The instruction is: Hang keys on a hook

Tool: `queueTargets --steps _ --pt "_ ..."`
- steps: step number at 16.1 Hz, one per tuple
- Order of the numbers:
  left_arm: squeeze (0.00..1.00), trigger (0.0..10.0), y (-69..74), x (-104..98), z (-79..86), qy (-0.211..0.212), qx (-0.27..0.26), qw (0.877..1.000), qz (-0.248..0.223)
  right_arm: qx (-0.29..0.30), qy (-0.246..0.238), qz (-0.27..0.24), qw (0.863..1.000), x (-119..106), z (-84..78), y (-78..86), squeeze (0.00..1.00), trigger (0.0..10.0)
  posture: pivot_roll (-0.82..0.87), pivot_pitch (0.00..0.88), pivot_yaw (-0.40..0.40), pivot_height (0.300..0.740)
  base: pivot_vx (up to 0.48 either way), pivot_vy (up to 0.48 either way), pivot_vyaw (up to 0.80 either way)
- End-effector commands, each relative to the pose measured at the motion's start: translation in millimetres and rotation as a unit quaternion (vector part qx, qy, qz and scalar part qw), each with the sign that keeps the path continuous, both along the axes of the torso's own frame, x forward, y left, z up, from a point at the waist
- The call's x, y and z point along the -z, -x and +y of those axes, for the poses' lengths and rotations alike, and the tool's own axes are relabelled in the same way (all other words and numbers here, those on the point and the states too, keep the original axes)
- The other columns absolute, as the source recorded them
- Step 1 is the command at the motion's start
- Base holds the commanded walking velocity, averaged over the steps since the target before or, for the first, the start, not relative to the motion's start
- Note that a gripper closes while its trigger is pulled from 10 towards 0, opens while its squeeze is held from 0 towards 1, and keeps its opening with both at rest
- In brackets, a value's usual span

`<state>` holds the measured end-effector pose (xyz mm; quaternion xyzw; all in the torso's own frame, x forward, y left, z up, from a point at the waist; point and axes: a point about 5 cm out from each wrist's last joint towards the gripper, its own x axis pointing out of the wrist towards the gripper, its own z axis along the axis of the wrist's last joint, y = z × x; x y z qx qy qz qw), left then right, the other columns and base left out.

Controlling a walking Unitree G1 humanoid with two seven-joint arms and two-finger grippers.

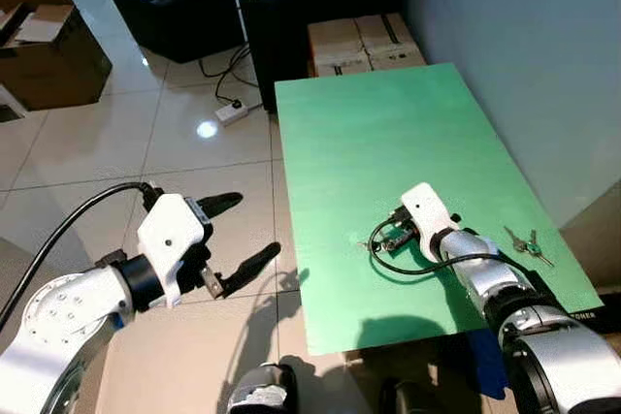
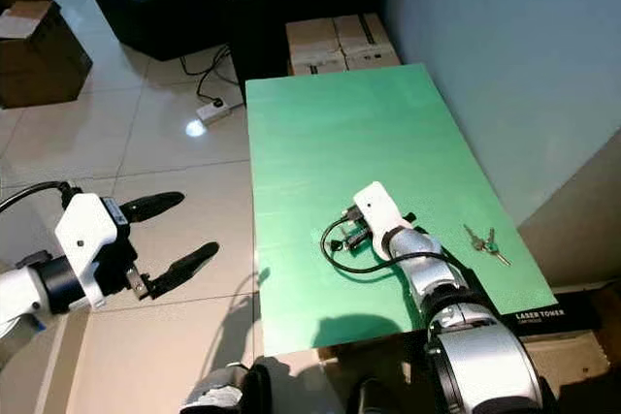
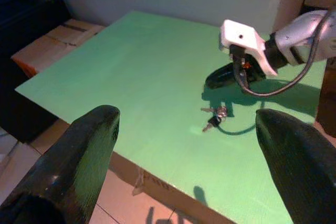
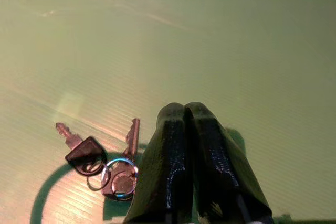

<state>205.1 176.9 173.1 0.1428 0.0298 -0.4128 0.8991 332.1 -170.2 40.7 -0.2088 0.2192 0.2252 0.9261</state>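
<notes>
Right now I have the right gripper [image 4: 184,109] low over the green table [image 1: 388,133], its two black fingers pressed together and holding nothing. Just beside its tips lies a bunch of keys [image 4: 105,163] on a ring: one black-headed key and a plain metal one, flat on the green surface, near the table's front edge and toward its left side. I cannot tell whether the fingertips touch them.

A second pair of keys [image 1: 527,243] with a green tag lies close to the table's right edge, well apart from the first bunch.

My left gripper [image 1: 243,235] hangs over the tiled floor [image 1: 184,162] off the table's left edge, fingers spread wide, empty.

Cardboard boxes [image 1: 364,43] sit at the table's far edge; a power strip [image 1: 231,112] lies on the floor.
</notes>
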Motion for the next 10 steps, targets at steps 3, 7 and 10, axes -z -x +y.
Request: queueTargets --steps 3,7,10 --pt "0.00 10.0 10.0 -2.4 3.2 -0.012 0.009 1.000 0.010 -0.038 0.013 0.038 0.998 10.4 11.6 6.8 0.00 10.0 0.26 0.181 0.124 0.740 0.000 0.000 0.00" --pt "0.00 10.0 11.2 -4.3 1.1 -0.012 0.009 1.000 0.011 -0.058 0.042 0.062 0.995 19.0 13.7 13.1 0.00 10.0 0.26 0.191 0.120 0.740 0.000 0.000 0.00" --pt "0.00 10.0 9.3 -4.5 0.8 -0.009 0.007 1.000 0.010 -0.044 0.046 0.070 0.996 22.1 8.6 15.5 0.00 10.0 0.26 0.191 0.117 0.740 0.000 0.000 0.00"
